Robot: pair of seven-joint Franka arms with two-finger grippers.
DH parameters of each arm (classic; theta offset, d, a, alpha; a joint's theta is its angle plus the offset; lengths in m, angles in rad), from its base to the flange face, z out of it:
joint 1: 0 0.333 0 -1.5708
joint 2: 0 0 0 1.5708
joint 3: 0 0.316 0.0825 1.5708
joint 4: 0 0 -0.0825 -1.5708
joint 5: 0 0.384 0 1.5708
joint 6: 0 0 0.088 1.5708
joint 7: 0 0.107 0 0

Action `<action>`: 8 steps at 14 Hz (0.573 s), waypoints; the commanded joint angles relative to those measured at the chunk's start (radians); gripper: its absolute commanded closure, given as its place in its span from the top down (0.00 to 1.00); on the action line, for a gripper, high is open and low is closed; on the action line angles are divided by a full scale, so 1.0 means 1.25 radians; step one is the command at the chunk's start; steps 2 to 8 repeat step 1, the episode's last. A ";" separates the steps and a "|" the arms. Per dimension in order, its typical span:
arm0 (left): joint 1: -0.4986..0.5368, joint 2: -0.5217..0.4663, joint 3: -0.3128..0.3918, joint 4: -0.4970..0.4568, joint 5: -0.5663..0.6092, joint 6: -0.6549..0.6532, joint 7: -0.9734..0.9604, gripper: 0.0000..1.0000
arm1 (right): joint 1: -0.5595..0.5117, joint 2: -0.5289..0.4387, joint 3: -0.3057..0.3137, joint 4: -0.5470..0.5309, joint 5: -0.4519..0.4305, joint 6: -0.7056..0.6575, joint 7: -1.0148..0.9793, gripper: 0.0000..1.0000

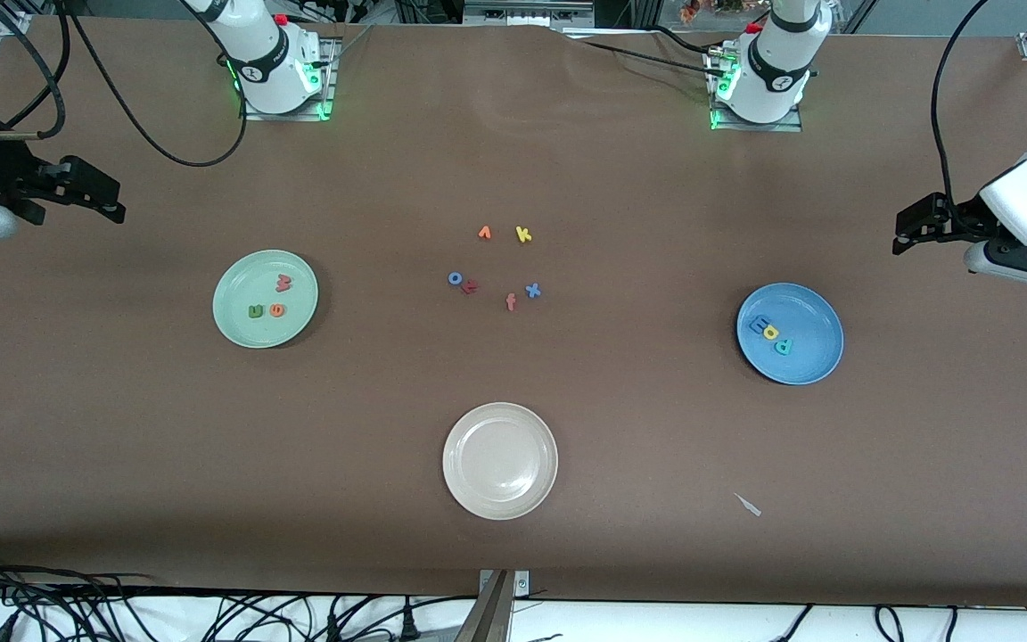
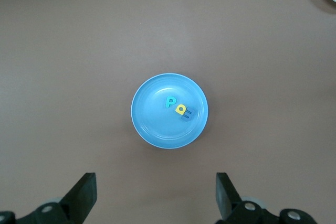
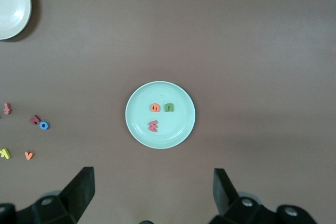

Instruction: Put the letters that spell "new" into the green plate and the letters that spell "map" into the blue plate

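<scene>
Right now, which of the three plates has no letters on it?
The cream-white plate, nearest the front camera; the green plate and blue plate each hold three letters.

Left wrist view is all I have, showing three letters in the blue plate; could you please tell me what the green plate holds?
Observer: The green plate holds a green n, an orange e and a red-pink w.
Operator: Thank you. Do any letters lie outside the plates?
Observer: Six lie loose at the middle of the table, including a yellow k and a blue o.
Operator: Where are the claws?
Observer: Both hang open over the table, the right claw at its arm's end, the left claw at its own.
</scene>
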 commanded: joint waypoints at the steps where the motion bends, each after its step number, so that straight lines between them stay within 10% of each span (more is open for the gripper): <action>1: 0.004 -0.007 -0.003 -0.009 0.005 0.006 0.012 1.00 | -0.007 0.001 0.008 0.014 -0.008 -0.017 -0.007 1.00; 8: 0.004 -0.007 -0.003 -0.009 0.005 0.006 0.012 1.00 | -0.007 0.001 0.008 0.014 -0.008 -0.017 -0.007 1.00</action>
